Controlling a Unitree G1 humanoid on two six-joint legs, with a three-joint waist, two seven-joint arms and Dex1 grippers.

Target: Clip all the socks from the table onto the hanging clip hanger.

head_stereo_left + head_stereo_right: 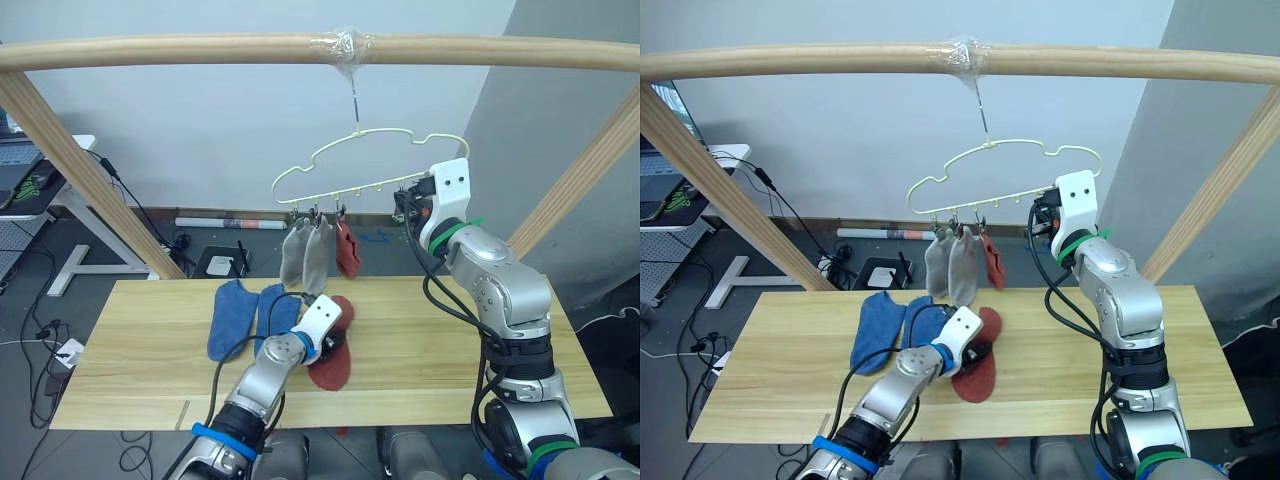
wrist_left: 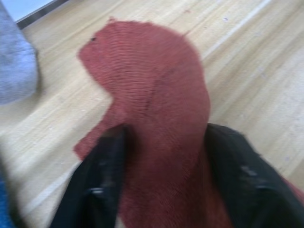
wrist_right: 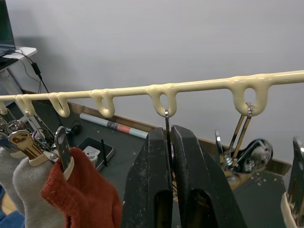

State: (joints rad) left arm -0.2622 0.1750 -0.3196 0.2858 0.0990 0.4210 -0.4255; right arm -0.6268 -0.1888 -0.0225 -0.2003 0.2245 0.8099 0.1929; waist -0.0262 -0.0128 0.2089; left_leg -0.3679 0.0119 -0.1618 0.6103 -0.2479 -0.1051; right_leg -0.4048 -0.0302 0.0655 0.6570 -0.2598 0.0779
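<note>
Left wrist view | left gripper [image 2: 161, 175] fingers straddle rust-red knit sock [image 2: 152, 95] flat on pale wooden desk [image 2: 251, 57], unclosed | right gripper [image 3: 171, 156] pinches clip of cream hanger [image 3: 161, 92] | risk: thin fabric slips or bunches on closing.

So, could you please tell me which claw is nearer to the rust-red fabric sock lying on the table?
The left. The left claw straddles the rust-red fabric sock on the table, a finger on each side. The right claw is up at the cream clip hanger, shut on a clip.
</note>
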